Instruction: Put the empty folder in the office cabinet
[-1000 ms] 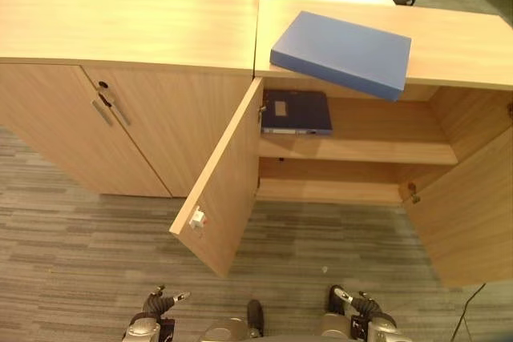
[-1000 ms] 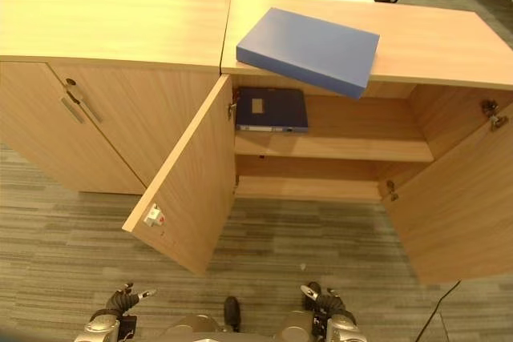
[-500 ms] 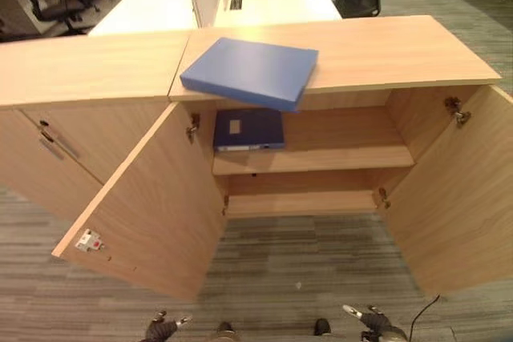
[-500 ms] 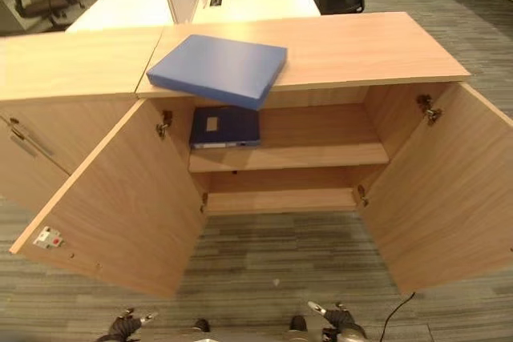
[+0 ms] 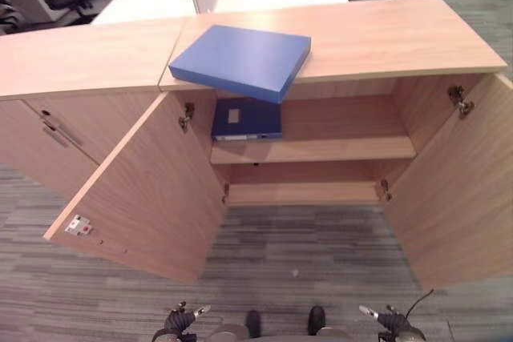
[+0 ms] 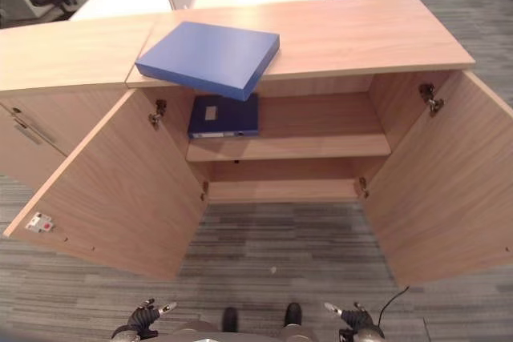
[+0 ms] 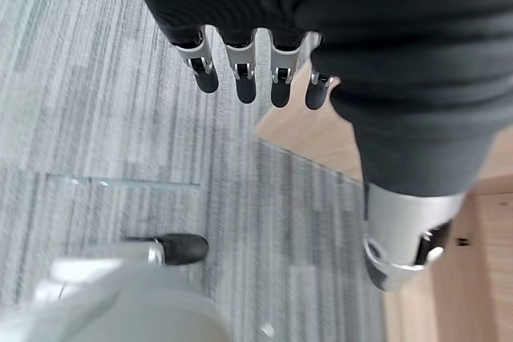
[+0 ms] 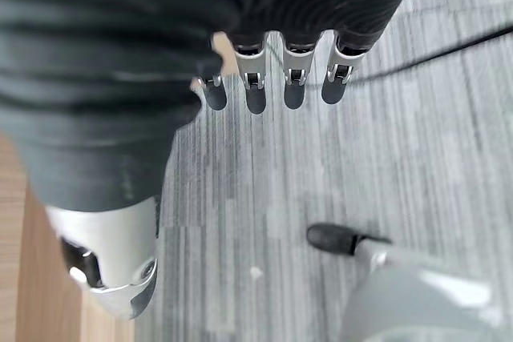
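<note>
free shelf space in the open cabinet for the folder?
Upper shelf: bare from the dark blue folder at its left end across to the right wall. Lower shelf: bare as far as visible. The blue folder on top overhangs the left end.

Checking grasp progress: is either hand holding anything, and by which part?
Nothing is held. Left hand and right hand hang open; the flat blue folder lies untouched atop the wooden cabinet.

The right hand [image 8: 120, 118] hangs with straight fingers [image 8: 255, 95] over grey carpet [image 8: 401, 158].

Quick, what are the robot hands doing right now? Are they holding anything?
Left robot hand: open, fingers straight, holding nothing.
Right robot hand: open, fingers straight, holding nothing.
</note>
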Robot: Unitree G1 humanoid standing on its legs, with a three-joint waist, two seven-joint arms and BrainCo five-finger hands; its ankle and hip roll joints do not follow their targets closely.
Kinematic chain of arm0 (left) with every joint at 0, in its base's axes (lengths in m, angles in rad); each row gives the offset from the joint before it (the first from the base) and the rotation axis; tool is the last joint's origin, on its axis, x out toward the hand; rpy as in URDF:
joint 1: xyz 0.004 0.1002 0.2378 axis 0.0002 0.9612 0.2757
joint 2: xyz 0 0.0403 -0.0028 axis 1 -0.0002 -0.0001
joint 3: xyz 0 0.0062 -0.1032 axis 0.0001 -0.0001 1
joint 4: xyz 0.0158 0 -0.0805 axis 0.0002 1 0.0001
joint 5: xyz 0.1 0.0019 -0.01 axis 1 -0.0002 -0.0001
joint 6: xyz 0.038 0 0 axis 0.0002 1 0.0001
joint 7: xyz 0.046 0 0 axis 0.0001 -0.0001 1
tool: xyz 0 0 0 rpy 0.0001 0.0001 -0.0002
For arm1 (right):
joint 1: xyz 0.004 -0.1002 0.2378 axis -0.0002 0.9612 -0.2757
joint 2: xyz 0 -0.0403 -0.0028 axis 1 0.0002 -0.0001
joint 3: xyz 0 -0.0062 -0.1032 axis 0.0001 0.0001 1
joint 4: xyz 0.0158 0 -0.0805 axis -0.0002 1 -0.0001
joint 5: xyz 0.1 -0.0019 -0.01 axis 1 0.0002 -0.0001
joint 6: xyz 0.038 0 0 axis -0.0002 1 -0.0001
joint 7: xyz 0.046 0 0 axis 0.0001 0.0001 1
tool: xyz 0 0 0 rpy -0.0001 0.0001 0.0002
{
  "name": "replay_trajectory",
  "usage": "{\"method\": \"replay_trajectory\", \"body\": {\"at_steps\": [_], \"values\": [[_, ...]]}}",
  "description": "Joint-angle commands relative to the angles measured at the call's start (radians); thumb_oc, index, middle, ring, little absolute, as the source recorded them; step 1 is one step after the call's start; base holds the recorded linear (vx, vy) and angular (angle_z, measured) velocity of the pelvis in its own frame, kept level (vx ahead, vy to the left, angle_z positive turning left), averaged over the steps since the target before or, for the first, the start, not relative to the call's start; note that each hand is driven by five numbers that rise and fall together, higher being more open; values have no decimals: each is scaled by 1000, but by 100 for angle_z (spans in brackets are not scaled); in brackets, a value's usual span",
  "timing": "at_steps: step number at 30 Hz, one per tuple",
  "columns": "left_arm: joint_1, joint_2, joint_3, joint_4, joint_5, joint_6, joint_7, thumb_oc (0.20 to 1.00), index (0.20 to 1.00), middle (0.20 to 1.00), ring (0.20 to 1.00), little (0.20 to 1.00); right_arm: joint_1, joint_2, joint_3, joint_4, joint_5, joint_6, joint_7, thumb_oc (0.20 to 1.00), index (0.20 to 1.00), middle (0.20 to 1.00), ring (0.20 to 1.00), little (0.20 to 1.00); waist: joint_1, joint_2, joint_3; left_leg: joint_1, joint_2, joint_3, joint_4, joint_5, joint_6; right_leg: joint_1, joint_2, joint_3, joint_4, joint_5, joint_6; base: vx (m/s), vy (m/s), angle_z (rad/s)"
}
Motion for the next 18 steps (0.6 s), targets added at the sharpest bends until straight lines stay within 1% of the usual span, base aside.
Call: {"method": "replay_trajectory", "body": {"at_steps": [1,3,5,7,8,9,11,12,13,14,15,16,17,18], "values": [[-24,28,-1,14,28,-11,-3,1000,1000,1000,1000,1000,-27,-2,34,-12,-29,-24,-10,1000,1000,1000,1000,1000,15,-46,8,-101,-13,16,140,-60,-8,82,2,-53,-11,-82,53,23,32,11],[-41,29,-8,25,26,-13,-3,1000,1000,1000,1000,1000,-38,-4,42,-13,-26,-20,-9,1000,1000,1000,1000,1000,23,-57,24,-153,-5,14,158,-38,-23,84,-12,-48,-11,-82,52,21,54,13],[-40,29,-8,28,31,-11,-5,1000,1000,1000,1000,1000,-37,-2,47,-12,-34,-19,-4,1000,1000,1000,1000,1000,25,-55,18,-140,-4,9,136,-36,-22,89,-9,-48,-11,-88,51,89,72,4],[-32,28,-13,33,53,-7,-11,1000,1000,1000,1000,1000,-27,5,43,-10,-42,-19,1,1000,1000,1000,1000,1000,22,-44,-2,-80,-2,11,52,-17,-9,110,6,-38,-9,-104,49,213,144,2],[-34,35,-18,22,50,-4,-18,1000,1000,1000,1000,1000,-30,4,36,-5,-38,-17,0,1000,1000,1000,1000,1000,17,-36,-6,-63,-6,15,21,-9,1,100,2,-30,43,-118,48,152,126,-6],[-34,35,-18,21,50,-4,-18,1000,1000,1000,1000,1000,-30,4,36,-5,-38,-17,0,1000,1000,1000,1000,1000,19,-36,-6,-62,-6,16,19,-8,2,97,2,-28,48,-121,48,46,105,-13],[-39,48,-20,6,51,-2,-24,1000,1000,1000,1000,1000,-44,9,30,-10,-33,-18,2,1000,1000,1000,1000,1000,33,-23,0,-48,6,41,-1,-7,16,30,-16,-52,187,-140,71,1,97,-20],[-42,56,-21,-1,54,-2,-23,1000,1000,1000,1000,1000,-52,10,29,-15,-32,-20,4,1000,1000,1000,1000,1000,32,-12,9,-38,14,42,-5,-10,22,-8,-22,-58,270,-138,95,0,77,-32],[-42,56,-21,-1,54,-2,-23,1000,1000,1000,1000,1000,-53,10,29,-15,-32,-19,4,1000,1000,1000,1000,1000,33,-13,8,-40,12,44,-5,-10,23,-14,-25,-56,279,-143,97,20,104,-41],[-47,66,-24,-5,64,-5,-20,1000,1000,1000,1000,1000,-62,17,27,-19,-27,-19,9,1000,1000,1000,1000,1000,13,9,22,-20,19,30,-23,-1,29,-100,-36,-43,427,-118,148,53,67,-47],[-47,64,-21,-1,67,-6,-18,1000,1000,1000,1000,1000,-61,21,24,-23,-26,-16,10,1000,1000,1000,1000,1000,2,15,23,-12,17,20,-26,-13,26,-123,-54,-26,437,-99,158,143,-8,-38],[-51,66,-20,1,65,-8,-13,1000,1000,1000,1000,1000,-55,24,20,-32,-23,-16,6,1000,1000,1000,1000,1000,-3,20,15,-14,22,22,-26,-21,10,-112,-102,-22,345,-101,139,131,-74,-19],[-50,66,-20,1,65,-8,-13,1000,1000,1000,1000,1000,-54,24,20,-32,-23,-16,6,1000,1000,1000,1000,1000,-4,20,17,-11,23,20,-26,-22,9,-107,-100,-24,342,-101,139,132,-126,28],[-56,67,-22,0,60,-11,-9,1000,1000,1000,1000,1000,-51,23,14,-36,-21,-16,3,1000,1000,1000,1000,1000,-8,24,13,-14,29,19,-26,-23,0,-103,-126,-28,284,-90,127,170,-192,39]]}}
